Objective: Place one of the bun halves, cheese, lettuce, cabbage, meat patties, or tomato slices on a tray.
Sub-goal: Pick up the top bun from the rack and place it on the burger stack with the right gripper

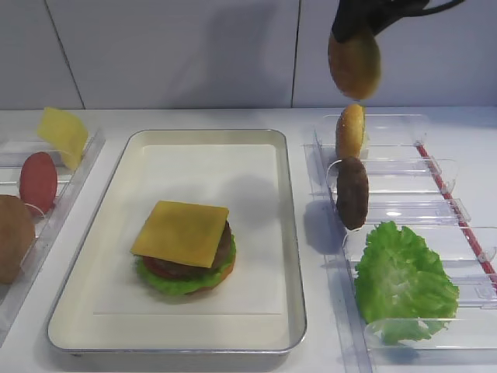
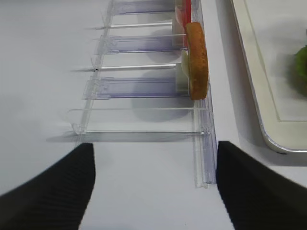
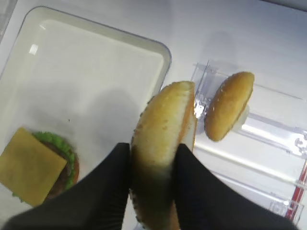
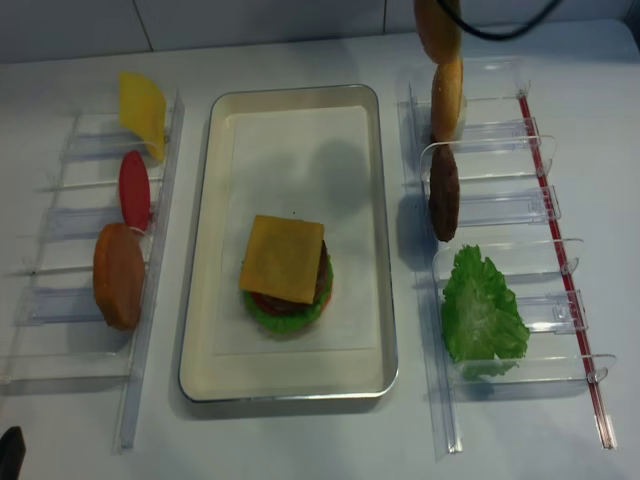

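I see my right gripper (image 3: 152, 165) squeezed tight on a bun top (image 3: 163, 143). The bun stands on its edge between the two black fingers (image 3: 108, 187). In the high view the bun hangs in the air at the upper right of the frame, above the right bins (image 1: 404, 210).

Just under it, a second bun (image 1: 351, 130) stands on edge in the top right bin. Below that a patty (image 1: 352, 193) stands on edge in the next bin. A green lettuce leaf (image 1: 404, 280) lies across the bins at the lower right.

The tray (image 1: 291, 233) sits in the middle of the frame. A small stack (image 1: 186, 249) rests in its lower half: a yellow cheese square (image 1: 181, 232) on top, then a brown patty, a red tomato slice, green lettuce and a bun at the bottom.

At the left edge of the frame are more bins (image 4: 150, 300). A cheese slice (image 1: 64, 134) leans at the top, a tomato slice (image 1: 38, 181) stands below it, and a plain bun half (image 1: 14, 237) stands lowest.

My left gripper (image 2: 153, 187) shows best in its own camera. Its two black fingers (image 2: 53, 191) are spread wide apart at the bottom of the frame, with nothing between them. Past them I see the left bins with the plain bun half on edge.
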`<state>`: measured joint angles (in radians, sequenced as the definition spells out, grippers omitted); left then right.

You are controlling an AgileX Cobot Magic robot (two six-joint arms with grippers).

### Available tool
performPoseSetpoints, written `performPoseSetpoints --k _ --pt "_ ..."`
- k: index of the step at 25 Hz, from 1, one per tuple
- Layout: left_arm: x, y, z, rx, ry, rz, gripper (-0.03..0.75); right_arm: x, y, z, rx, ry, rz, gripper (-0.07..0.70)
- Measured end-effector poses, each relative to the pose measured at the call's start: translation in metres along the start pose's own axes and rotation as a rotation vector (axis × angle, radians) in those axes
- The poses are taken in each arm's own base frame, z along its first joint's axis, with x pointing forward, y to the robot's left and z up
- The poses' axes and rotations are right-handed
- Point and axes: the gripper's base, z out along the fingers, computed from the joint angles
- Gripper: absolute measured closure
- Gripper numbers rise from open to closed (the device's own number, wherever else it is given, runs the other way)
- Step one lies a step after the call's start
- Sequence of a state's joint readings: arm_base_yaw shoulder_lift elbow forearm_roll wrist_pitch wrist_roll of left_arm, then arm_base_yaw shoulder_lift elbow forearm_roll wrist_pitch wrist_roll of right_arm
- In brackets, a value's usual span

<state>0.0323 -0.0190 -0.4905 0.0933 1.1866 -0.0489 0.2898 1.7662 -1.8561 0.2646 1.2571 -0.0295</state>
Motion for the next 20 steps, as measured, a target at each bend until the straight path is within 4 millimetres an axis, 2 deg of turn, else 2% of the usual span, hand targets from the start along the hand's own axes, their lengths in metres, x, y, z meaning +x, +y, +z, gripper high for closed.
performPoseSetpoints --k 3,6,13,16,20 --pt "0.0 0.0 0.0 0.0 0.0 0.0 0.206 0.025 0.005 -0.02 -0.008 -0.005 -0.015 0.391" --pt "0.0 0.0 0.0 0.0 0.0 0.0 0.206 0.051 0.008 -0.029 -0.041 -0.018 -0.028 0.392" --pt "0.0 0.0 0.0 0.0 0.0 0.0 0.206 0.11 0.016 -0.019 -0.189 -0.038 -0.008 0.393" --pt "0.0 0.0 0.0 0.0 0.0 0.0 0.206 0.123 0.018 -0.012 -0.255 -0.043 0.013 0.393" --pt "0.0 0.0 0.0 0.0 0.0 0.0 0.206 0.13 0.024 0.0 -0.374 -0.065 0.025 0.393"
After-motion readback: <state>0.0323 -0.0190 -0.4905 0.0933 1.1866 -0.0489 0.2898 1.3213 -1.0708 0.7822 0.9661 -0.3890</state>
